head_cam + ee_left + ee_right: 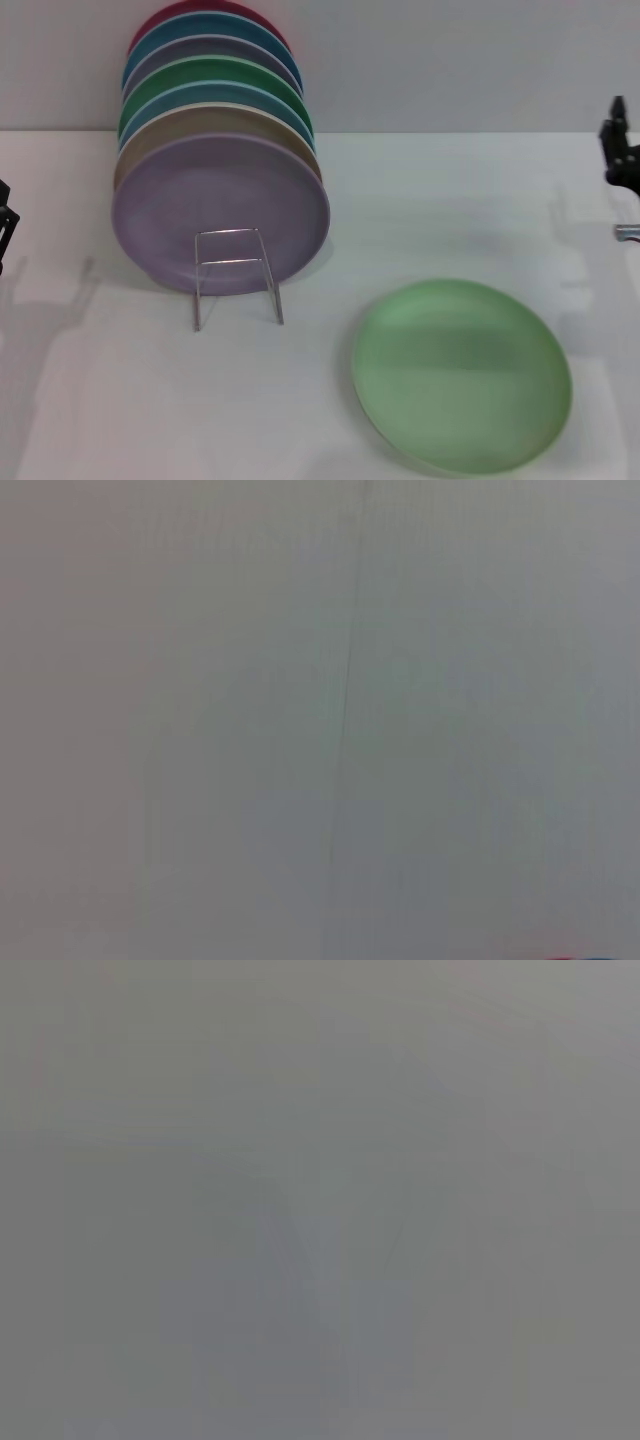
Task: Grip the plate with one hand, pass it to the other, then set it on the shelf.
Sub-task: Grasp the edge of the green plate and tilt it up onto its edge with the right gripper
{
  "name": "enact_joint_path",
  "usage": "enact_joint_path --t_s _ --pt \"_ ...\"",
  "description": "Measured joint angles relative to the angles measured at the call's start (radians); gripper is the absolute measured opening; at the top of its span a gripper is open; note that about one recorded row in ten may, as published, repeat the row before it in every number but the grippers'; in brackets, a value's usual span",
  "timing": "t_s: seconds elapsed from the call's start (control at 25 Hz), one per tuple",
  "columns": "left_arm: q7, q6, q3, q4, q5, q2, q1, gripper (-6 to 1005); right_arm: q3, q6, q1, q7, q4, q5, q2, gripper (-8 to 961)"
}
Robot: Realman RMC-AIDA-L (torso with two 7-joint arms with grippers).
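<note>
Plate (462, 374) lies flat on worktop (100, 400), near right, untouched, w/ rim free for gripping. Shelf (236, 275) stands far left, propping a plate stack (220, 150). Left gripper (5, 225) parked & right gripper (620, 140) moving at edges; jaws' state can't tell.

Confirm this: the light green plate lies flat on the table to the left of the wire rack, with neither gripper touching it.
Wrong side. In the head view the light green plate lies flat on the table to the right of the wire rack. Neither gripper touches it.
</note>
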State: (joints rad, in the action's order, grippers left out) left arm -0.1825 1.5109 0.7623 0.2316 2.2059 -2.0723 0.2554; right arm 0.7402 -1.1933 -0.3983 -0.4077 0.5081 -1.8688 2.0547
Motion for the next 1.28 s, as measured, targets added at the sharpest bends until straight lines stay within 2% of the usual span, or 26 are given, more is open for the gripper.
enact_joint_path --t_s 0.08,0.12,0.16,0.2,0.24,0.32,0.36,0.4,0.48,0.52,0.56,0.6,0.8,0.88,0.92,0.96,1.08,1.12,1.16,1.28 --pt "0.0 0.0 0.0 0.0 0.0 0.0 0.0 855 0.011 0.063 0.002 0.001 0.051 -0.002 -0.01 615" --pt "0.0 0.0 0.0 0.0 0.0 0.0 -0.001 855 0.036 0.138 0.008 0.001 0.108 -0.007 -0.023 615" --pt "0.0 0.0 0.0 0.0 0.0 0.0 -0.001 855 0.036 0.138 0.008 0.001 0.108 -0.007 -0.023 615" --pt "0.0 -0.001 0.0 -0.001 0.0 0.0 -0.001 855 0.053 0.186 0.013 -0.002 0.141 -0.008 -0.032 615" --pt "0.0 -0.001 0.0 -0.001 0.0 0.0 -0.002 855 0.085 0.292 0.027 -0.007 0.213 -0.01 -0.054 615" --pt "0.0 -0.002 0.0 -0.003 0.0 0.0 -0.002 855 0.117 0.399 0.043 -0.009 0.28 -0.017 -0.079 615" --pt "0.0 -0.002 0.0 -0.005 0.0 0.0 -0.002 855 0.117 0.399 0.043 -0.009 0.28 -0.017 -0.079 615" --pt "0.0 -0.002 0.0 -0.007 0.0 0.0 -0.002 855 0.143 0.471 0.054 -0.009 0.318 -0.026 -0.092 614" --pt "0.0 -0.002 0.0 -0.009 0.0 0.0 -0.002 855 0.206 0.585 0.078 -0.015 0.376 -0.06 -0.105 614" --pt "0.0 -0.002 0.0 -0.009 0.0 0.0 0.0 855 0.309 0.733 0.114 -0.038 0.441 -0.116 -0.102 614" --pt "0.0 -0.002 0.0 -0.009 0.0 0.0 0.0 855 0.309 0.733 0.114 -0.038 0.441 -0.116 -0.102 614" --pt "0.0 -0.002 0.0 -0.009 0.0 0.0 0.001 855 0.368 0.808 0.135 -0.059 0.48 -0.145 -0.094 614" --pt "0.0 -0.002 0.0 -0.009 0.0 0.0 0.007 855 0.666 1.23 0.216 -0.158 0.66 -0.281 -0.022 610" --pt "0.0 -0.002 0.001 -0.009 0.0 0.0 0.01 855 0.788 1.441 0.221 -0.161 0.721 -0.352 0.006 609" --pt "0.0 -0.002 0.001 -0.009 0.0 0.0 0.012 855 0.87 1.621 0.212 -0.151 0.766 -0.397 0.018 606" --pt "0.0 -0.002 0.002 -0.009 0.0 0.0 0.014 855 0.87 1.621 0.212 -0.151 0.766 -0.397 0.018 603" --pt "0.0 -0.002 0.007 -0.01 -0.002 0.0 0.021 855 0.966 1.874 0.18 -0.112 0.81 -0.418 0.016 593" --pt "0.0 -0.002 0.008 -0.01 -0.004 0.001 0.023 854 1.024 2.025 0.158 -0.089 0.83 -0.427 0.015 589" --pt "0.0 -0.002 0.009 -0.011 -0.005 0.001 0.026 854 1.024 2.025 0.158 -0.089 0.83 -0.427 0.015 586" --pt "0.0 -0.002 0.01 -0.011 -0.006 0.001 0.033 854 1.105 2.235 0.126 -0.038 0.868 -0.464 0.016 577"
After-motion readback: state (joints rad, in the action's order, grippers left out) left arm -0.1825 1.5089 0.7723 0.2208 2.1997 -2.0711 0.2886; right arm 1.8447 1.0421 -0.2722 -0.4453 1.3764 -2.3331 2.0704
